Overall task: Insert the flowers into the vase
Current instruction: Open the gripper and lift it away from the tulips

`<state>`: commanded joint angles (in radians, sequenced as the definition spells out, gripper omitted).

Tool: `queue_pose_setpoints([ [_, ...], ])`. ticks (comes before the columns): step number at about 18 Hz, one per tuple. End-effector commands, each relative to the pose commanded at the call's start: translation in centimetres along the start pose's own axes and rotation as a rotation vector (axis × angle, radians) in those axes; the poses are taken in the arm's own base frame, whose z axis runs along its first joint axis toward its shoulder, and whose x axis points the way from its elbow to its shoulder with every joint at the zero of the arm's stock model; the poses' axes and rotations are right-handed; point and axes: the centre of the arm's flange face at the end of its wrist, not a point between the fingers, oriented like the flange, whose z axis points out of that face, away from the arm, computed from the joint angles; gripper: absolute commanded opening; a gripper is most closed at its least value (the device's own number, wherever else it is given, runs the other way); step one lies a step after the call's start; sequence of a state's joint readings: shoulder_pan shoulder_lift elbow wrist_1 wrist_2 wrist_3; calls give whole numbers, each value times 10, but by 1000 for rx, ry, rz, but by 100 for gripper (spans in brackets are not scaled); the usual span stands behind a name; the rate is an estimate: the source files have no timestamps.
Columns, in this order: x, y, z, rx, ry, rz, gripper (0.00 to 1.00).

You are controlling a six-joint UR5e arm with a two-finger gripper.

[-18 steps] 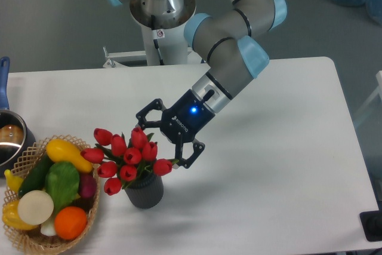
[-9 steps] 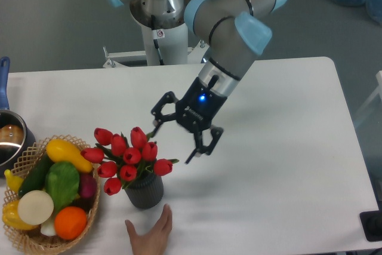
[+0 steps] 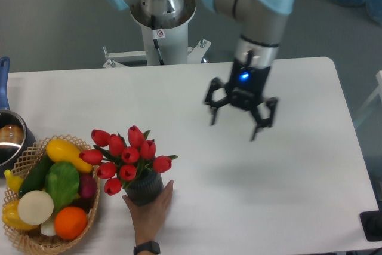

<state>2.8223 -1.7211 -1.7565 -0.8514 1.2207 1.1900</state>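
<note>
The flowers [image 3: 126, 154], a bunch of red tulip buds with green leaves, stand in the vase [image 3: 143, 188], a short dark grey ribbed cylinder near the table's front left. A person's hand [image 3: 150, 213] reaches in from the front edge and touches the vase. My gripper [image 3: 233, 128] is open and empty, hanging above the table's middle right, well apart from the flowers.
A woven basket [image 3: 30, 240] with vegetables and fruit sits at the front left, close to the vase. A metal pot [image 3: 11, 138] with a blue handle is at the left edge. The robot's base [image 3: 161, 28] stands behind the white table [image 3: 298, 195].
My gripper has moved up and to the right, away from the vase. A person's hand has come in from the front and reached the vase.
</note>
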Motion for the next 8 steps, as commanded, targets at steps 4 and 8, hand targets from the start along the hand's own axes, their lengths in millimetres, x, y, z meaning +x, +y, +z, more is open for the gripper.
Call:
queue_pose_setpoints([
  [4, -35, 46, -14, -188, -90, 37, 100],
  [8, -58, 82, -29, -294, -124, -5, 100],
])
